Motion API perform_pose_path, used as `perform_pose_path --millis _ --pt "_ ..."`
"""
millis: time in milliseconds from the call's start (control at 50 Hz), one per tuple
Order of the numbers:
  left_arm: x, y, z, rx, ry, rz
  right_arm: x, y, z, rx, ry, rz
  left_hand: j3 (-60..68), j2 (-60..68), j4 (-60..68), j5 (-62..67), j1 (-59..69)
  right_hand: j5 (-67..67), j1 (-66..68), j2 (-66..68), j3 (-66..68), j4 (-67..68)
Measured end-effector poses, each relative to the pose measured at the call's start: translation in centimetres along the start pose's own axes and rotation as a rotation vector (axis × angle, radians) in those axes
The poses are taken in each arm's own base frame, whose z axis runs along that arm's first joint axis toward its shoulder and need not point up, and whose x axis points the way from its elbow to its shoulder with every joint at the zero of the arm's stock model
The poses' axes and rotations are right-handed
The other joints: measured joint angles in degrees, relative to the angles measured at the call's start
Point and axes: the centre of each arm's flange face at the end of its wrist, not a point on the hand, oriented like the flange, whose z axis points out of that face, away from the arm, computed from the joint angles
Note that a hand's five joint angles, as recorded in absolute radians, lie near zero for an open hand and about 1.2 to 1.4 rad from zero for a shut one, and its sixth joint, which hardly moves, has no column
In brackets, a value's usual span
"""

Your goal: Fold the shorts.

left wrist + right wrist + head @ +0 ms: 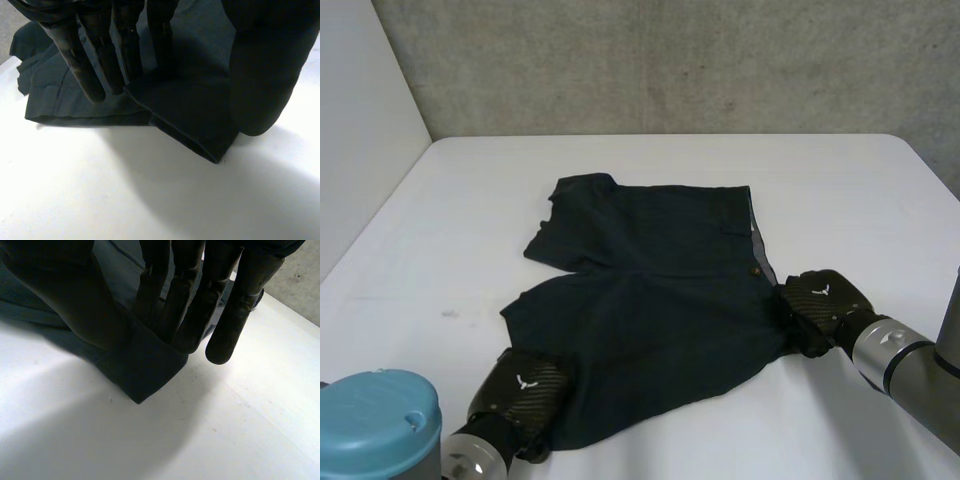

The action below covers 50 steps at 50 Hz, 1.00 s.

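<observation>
Nearest of all, the light-blue cap (375, 420) of the left arm sits at the near left. Just beyond it the left hand (525, 392) is down on the near left corner of the shorts (650, 300), at a leg hem. Seen from that wrist, the fingers (87, 70) are straight and close together on one face of the cloth, with the thumb (260, 75) on the other. The hem corner (200, 137) is pinched between them and points down at the bench (840, 200); whether its tip touches is hard to tell.

The dark shorts lie spread across the middle of the white bench, waistband to the right and legs to the left. The near leg runs out to the left hand. The far leg lies flat, its hem rumpled at the far left. A small button (755, 270) shows by the waistband, and a faint smudge (448, 313) marks the bench left of the cloth.

On the right, the right hand (823, 300) has the near end of the waistband. Its thumb and fingers clamp that waistband corner (142, 375) between them, while the outermost finger hangs off the cloth over bare bench. The grey joint (890, 355) of the right arm trails off to the near right.

Past the far edge stands a grey concrete wall (720, 60), with a white panel (360, 120) closing in the left side.
</observation>
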Motion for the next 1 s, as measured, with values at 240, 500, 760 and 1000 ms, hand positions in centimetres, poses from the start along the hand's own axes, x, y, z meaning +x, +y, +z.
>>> perform_pose_path --millis 240,500,760,1000 --pt "0.1 0.3 1.0 -0.012 0.000 0.002 -0.1 0.0 0.0 0.000 -0.002 0.000 25.75 24.64 27.08 26.40 12.20 0.68 0.00 0.00 0.00 0.00" --pt "-1.6 -3.6 -0.9 0.165 -0.080 -0.020 -0.3 -0.2 -0.4 0.002 -0.001 -0.004 39.02 38.97 39.64 39.18 32.40 0.68 0.00 0.00 0.00 -0.01" --pt "-1.8 -3.2 -3.0 0.063 -0.048 -0.011 -1.1 -2.2 -4.4 -0.105 -0.078 -0.145 39.02 38.97 39.67 39.18 32.54 0.68 0.00 0.00 0.00 0.00" --pt "-1.2 -1.9 -6.2 -0.167 0.057 0.025 -3.6 -3.0 -11.2 -0.337 -0.330 -0.374 39.02 38.97 39.69 39.19 32.52 0.68 0.00 0.00 0.00 -0.01"
